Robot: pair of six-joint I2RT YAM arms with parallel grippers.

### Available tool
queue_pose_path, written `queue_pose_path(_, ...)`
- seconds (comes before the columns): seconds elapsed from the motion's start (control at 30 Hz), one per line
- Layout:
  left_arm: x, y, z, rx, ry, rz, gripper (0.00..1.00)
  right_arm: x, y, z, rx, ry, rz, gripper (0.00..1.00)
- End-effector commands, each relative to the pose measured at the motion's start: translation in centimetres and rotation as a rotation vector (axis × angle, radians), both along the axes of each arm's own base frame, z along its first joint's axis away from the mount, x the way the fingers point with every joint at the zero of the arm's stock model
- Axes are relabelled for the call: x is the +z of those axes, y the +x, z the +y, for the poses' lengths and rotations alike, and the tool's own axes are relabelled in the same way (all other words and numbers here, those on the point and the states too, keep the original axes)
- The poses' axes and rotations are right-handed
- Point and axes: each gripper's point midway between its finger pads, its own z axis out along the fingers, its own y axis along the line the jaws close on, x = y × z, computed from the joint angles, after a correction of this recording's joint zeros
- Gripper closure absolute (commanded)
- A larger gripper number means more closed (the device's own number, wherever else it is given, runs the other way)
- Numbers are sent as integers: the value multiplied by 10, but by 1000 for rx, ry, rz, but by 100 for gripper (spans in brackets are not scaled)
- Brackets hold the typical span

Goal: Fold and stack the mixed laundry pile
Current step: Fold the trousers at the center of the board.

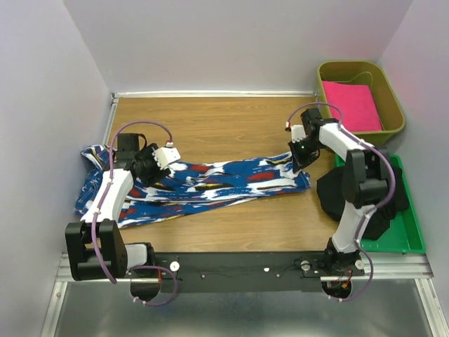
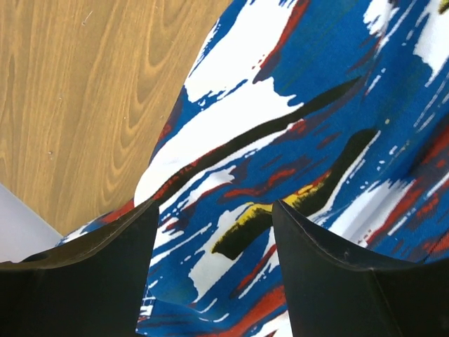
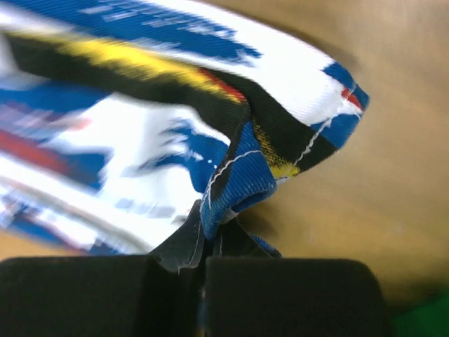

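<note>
The long blue cloth with white, red and black blotches lies stretched across the wooden table from left to right. My left gripper is open just above its left part. In the left wrist view the cloth lies under the gap between my open fingers. My right gripper is shut on the cloth's right end, and in the right wrist view a hemmed corner is pinched in the gripper. The plain black garment lies bunched at the right, partly hidden by my right arm.
The black garment rests on a green tray at the right edge. An olive bin at the back right holds a bright pink folded cloth. Grey walls close in the table on the left, back and right.
</note>
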Motion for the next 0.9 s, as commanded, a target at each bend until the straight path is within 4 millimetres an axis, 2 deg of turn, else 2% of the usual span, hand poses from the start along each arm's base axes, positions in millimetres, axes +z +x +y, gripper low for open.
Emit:
queue_pose_path(0.0,3,10,-10,-6,-51,-10,26,102,-14,-9,-15,-3,-197,99)
queue_pose_path(0.03,7,11,-12,-3,-64,-15,26,136,-16,-19,-35,-17,-295,99)
queue_pose_path(0.1,12,14,-18,-16,-84,-27,25,168,-24,-47,-64,-108,-362,99)
queue_pose_path(0.17,18,17,-26,-20,-97,-43,25,198,-38,-89,-109,-196,-412,99)
queue_pose_path(0.2,20,19,-28,-20,-101,-50,24,203,-43,-109,-137,-229,-412,99)
queue_pose_path(0.23,21,20,-29,-17,-104,-54,24,205,-52,-145,-216,-267,-400,99)
queue_pose_path(0.27,22,22,-42,-40,-116,-60,23,209,-61,-166,-208,-301,-396,99)
queue_pose_path(0.3,22,23,-45,-40,-118,-62,23,206,-70,-184,-227,-326,-377,99)
queue_pose_path(0.33,20,24,-49,-41,-123,-55,23,202,-85,-212,-287,-360,-348,99)
queue_pose_path(0.4,20,27,-58,-46,-137,-48,23,197,-97,-238,-272,-417,-332,99)
queue_pose_path(0.43,18,28,-60,-44,-140,-40,23,184,-113,-254,-305,-448,-279,99)
queue_pose_path(0.47,20,31,-61,-39,-143,-50,23,182,-114,-266,-294,-482,-291,99)
queue_pose_path(0.53,17,31,-59,-19,-140,-45,23,164,-129,-279,-304,-521,-241,99)
queue_pose_path(0.57,15,31,-58,-14,-135,-45,23,160,-128,-286,-300,-545,-246,95)
queue_pose_path(0.6,10,30,-55,-4,-122,-36,23,156,-130,-289,-299,-560,-229,82)
queue_pose_path(0.63,6,29,-54,1,-115,-25,23,149,-130,-289,-294,-548,-207,65)
queue_pose_path(0.67,3,27,-53,2,-108,-13,23,150,-129,-287,-283,-533,-205,39)
queue_pose_path(0.77,1,26,-44,24,-98,-13,23,161,-116,-276,-256,-469,-258,15)
queue_pose_path(0.83,5,30,-37,37,-92,-27,23,167,-107,-260,-211,-407,-294,13)
queue_pose_path(0.87,7,34,-28,66,-92,-32,23,166,-109,-253,-192,-386,-280,12)
